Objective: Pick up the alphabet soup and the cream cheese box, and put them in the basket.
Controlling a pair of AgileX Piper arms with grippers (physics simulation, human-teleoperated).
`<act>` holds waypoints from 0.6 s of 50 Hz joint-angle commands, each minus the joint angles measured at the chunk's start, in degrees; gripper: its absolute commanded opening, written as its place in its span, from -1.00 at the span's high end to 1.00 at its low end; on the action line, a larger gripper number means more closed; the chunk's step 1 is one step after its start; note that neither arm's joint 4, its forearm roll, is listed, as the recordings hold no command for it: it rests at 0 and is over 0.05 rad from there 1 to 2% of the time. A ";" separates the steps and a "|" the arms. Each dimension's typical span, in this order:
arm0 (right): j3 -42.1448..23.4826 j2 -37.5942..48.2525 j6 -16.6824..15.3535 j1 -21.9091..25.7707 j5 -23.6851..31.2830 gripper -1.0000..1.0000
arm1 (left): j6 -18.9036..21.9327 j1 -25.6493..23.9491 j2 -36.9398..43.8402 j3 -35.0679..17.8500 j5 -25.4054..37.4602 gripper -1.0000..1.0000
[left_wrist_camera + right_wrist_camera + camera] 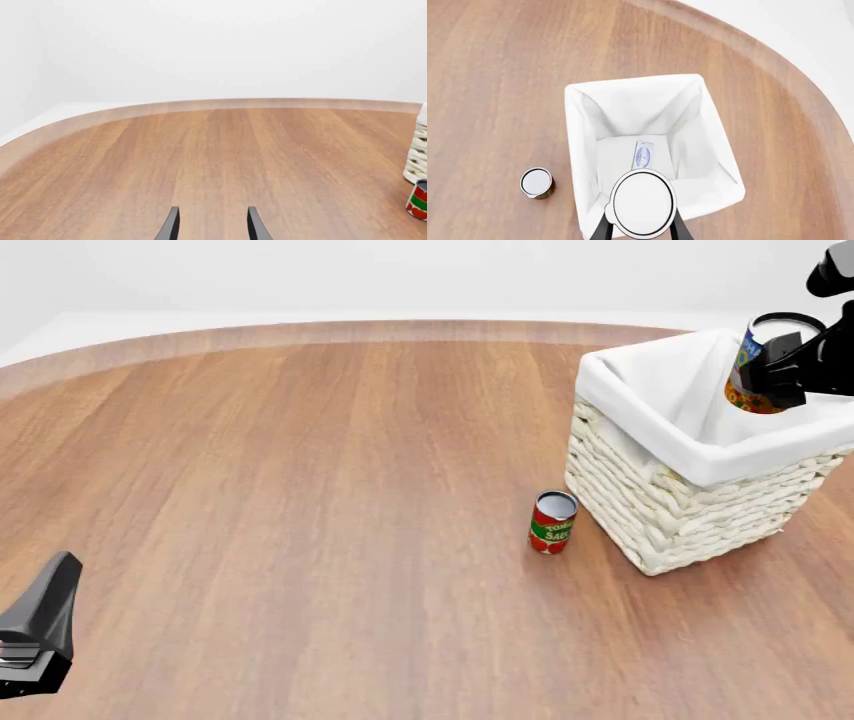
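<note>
My right gripper (640, 231) is clamped on the soup can (642, 202), held above the basket (694, 455) at the right of the table (294, 480). The cream cheese box (644, 154) lies flat on the basket's lining. A small red can (551, 522) stands just left of the basket. My left gripper (212, 225) hangs near-left, fingers parted, holding nothing.

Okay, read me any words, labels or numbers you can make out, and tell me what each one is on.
"TOMA", cut off: white letters on the small red and green can.
Blue oval mark on the cream cheese box in the basket: too small to read.
Label of the alphabet soup in the right gripper: unreadable.
</note>
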 commanded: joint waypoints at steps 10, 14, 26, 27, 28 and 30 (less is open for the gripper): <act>-0.66 5.39 0.94 -0.28 -4.00 1.00 | 0.00 0.00 0.00 0.00 0.00 -1.00; -0.64 6.47 1.07 -0.24 -4.71 1.00 | 0.00 0.00 0.00 0.00 0.00 -1.00; -0.25 9.72 1.32 0.16 -7.13 1.00 | 0.00 0.00 0.00 0.00 0.00 -1.00; -0.25 9.72 1.32 0.16 -7.13 1.00 | 0.00 0.00 0.00 0.00 0.00 -1.00; -0.11 9.99 1.21 0.15 -7.43 1.00 | 0.00 0.00 0.00 0.00 0.00 -1.00; -0.06 10.73 1.33 0.09 -7.91 1.00 | 0.00 0.00 0.00 0.00 0.00 -1.00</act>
